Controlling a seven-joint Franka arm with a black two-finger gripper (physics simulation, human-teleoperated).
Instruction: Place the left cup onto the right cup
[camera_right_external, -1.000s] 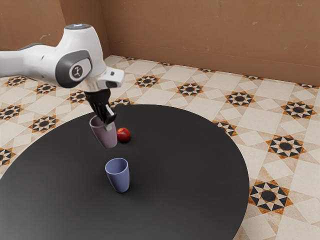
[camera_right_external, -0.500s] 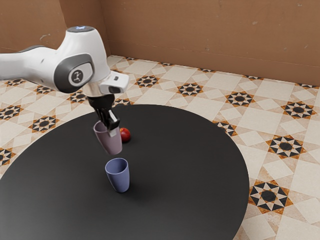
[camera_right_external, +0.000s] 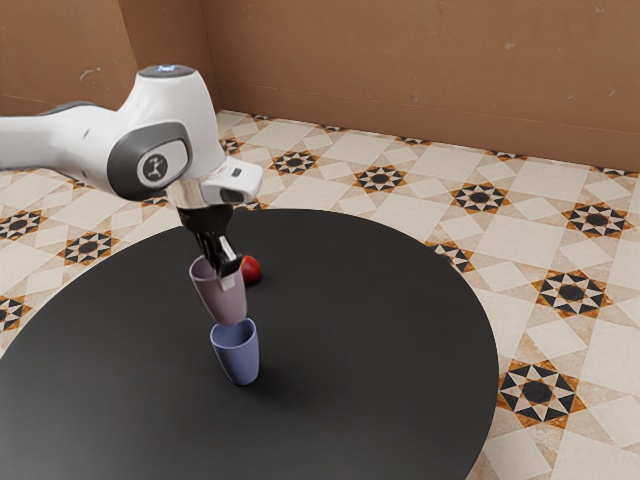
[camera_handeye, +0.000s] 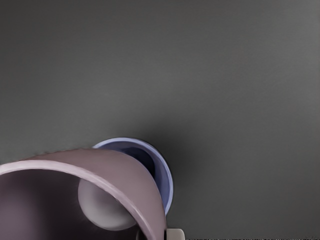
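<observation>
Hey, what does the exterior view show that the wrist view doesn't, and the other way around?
Exterior view's own: the white arm, the gripper shut on the rim of the mauve cup, a red apple behind it on the table, and the tiled floor. Wrist view's own: a look down into both cups, with the mauve cup overlapping the mouth of the blue cup. Shared: the mauve cup held above the blue cup, over the black table.

the arm (camera_right_external: 60, 140) is extended from the exterior view's left, hand pointed down; the gripper (camera_right_external: 221, 266) is clamped on the rim of the mauve cup (camera_right_external: 221, 296).
</observation>
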